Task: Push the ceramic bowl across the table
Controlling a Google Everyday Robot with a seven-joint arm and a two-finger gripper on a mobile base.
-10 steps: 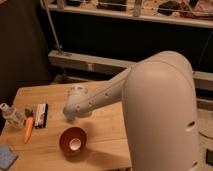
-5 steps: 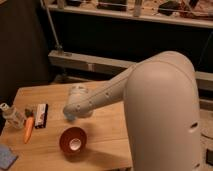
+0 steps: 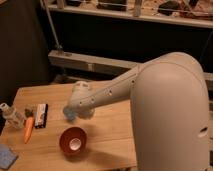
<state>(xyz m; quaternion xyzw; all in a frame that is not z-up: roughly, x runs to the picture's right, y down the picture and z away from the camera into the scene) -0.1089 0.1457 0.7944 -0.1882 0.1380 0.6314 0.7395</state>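
Observation:
The ceramic bowl [image 3: 73,140] is glossy red-orange with a white patch at its inner bottom. It sits upright near the front edge of the table [image 3: 50,94], a small table with a light wooden plank top. My white arm reaches from the right down over the table's middle. Its gripper [image 3: 71,113] hangs just behind and above the bowl, slightly to its right, apart from it. A small light-blue object stands on the table left of the gripper; I cannot tell whether it is a cup.
An orange carrot [image 3: 28,129], a black and white box [image 3: 41,116] and a clear bottle [image 3: 11,115] lie on the table's left side. A blue object [image 3: 6,156] sits at the front left corner. My arm's large white housing [image 3: 170,115] fills the right. A metal rack stands behind.

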